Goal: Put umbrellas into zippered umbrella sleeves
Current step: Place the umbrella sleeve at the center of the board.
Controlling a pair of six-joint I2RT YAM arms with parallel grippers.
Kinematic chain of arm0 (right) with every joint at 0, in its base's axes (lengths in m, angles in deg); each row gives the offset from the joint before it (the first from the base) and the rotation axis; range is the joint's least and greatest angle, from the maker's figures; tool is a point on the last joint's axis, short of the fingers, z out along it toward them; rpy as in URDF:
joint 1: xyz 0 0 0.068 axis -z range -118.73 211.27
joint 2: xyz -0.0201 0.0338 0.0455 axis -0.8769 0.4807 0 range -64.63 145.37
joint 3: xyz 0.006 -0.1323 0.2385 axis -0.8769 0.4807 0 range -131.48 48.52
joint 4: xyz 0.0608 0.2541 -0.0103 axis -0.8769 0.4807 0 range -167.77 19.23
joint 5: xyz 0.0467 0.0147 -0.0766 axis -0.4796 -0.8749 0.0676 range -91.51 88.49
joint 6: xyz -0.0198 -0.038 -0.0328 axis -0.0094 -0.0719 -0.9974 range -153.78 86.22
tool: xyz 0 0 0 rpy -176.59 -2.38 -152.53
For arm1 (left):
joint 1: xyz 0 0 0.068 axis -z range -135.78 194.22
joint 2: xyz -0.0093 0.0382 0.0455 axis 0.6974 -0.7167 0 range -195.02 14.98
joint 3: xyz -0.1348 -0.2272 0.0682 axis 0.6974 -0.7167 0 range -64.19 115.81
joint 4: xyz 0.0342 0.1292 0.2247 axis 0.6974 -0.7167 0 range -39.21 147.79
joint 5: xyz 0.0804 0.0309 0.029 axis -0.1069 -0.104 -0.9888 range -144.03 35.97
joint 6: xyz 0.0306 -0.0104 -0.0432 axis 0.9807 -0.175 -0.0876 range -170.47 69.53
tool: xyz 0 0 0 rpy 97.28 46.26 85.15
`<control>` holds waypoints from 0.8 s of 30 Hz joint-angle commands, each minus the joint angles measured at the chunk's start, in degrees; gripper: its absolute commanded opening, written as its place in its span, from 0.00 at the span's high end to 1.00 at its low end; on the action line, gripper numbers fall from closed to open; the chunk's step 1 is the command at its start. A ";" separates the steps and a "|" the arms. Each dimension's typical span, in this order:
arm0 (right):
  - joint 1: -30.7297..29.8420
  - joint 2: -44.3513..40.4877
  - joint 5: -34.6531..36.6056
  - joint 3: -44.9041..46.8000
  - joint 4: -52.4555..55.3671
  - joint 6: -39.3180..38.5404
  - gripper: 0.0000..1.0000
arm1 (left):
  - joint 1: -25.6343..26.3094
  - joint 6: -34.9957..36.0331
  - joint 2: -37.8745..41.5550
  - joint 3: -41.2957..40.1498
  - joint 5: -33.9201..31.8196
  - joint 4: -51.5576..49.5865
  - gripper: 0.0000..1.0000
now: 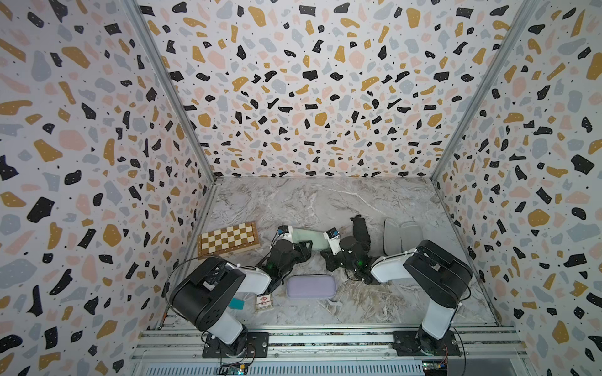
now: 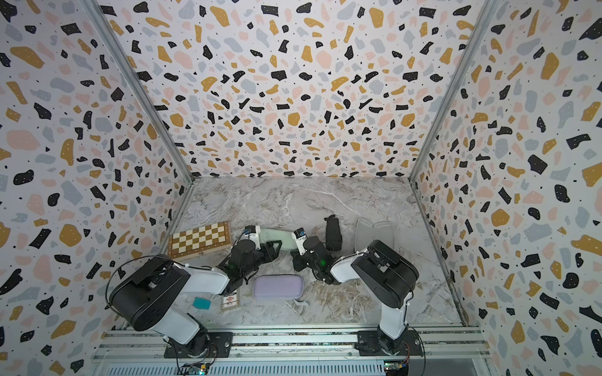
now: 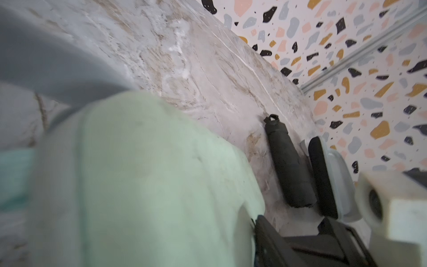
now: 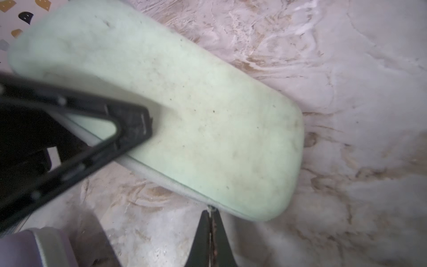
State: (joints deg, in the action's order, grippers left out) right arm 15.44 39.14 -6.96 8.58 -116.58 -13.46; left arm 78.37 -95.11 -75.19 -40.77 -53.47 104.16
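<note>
Mint green sleeve [image 1: 306, 236] lies at table centre, between both grippers. Right gripper [image 4: 210, 213]: jaws fully together, tips at the sleeve's zip edge; whether they pinch the pull cannot be told. Left gripper [image 1: 304, 250]: one finger [image 4: 129, 124] rests on the sleeve's top; its spread cannot be told. Lilac sleeve [image 1: 311, 286] sits at 6 o'clock of the mint one, black umbrella [image 1: 360, 229] at 2 o'clock.

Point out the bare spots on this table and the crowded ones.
Bare: the whole far strip of the table up to the back wall; also the near patch right of the lilac sleeve. Crowded: the middle row, chessboard box, mint green sleeve, left gripper, right gripper, black umbrella, open sleeve.
</note>
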 commanded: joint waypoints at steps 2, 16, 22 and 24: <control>2.71 -0.74 -0.29 -1.65 -1.87 -0.13 1.00 | -0.16 1.35 -0.56 -0.57 2.06 0.90 0.29; 6.90 3.64 -3.00 -4.71 -0.51 -1.35 1.00 | -1.19 5.08 1.94 -1.54 2.41 -3.86 0.12; 9.01 5.32 -0.72 -6.64 2.58 -3.26 1.00 | -1.19 7.56 13.60 -2.97 1.65 -13.28 0.09; 10.12 6.19 -0.86 -7.96 3.82 -5.00 1.00 | -1.21 9.89 17.67 -1.62 2.53 -18.68 0.10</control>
State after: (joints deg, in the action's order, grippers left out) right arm 24.32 44.56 -9.04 3.03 -115.09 -15.89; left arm 77.58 -89.19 -61.64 -43.20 -50.91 92.64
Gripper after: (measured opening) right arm 0.044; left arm 0.902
